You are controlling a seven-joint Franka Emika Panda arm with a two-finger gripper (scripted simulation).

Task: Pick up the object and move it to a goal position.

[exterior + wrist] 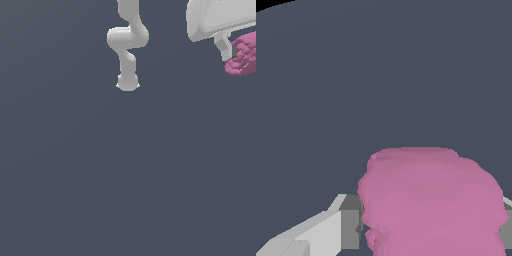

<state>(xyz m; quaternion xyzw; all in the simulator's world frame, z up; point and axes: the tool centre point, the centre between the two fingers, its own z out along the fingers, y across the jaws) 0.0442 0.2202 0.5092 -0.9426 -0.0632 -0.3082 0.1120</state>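
Note:
The object (242, 56) is a pink-magenta knobbly lump at the exterior view's upper right edge, partly cut off by the frame. My white gripper (235, 52) is shut on it, one finger (223, 46) showing against its side. The lump is held up close to the camera, above the dark floor. In the wrist view the object (431, 200) fills the space between my two grey-padded fingers (348, 222), which press on both its sides. The fingers are partly hidden behind the lump.
The arm's base and lower links (127, 45) stand at the top middle of the exterior view. A plain dark grey floor (125, 175) spreads across everything else. No goal marker shows.

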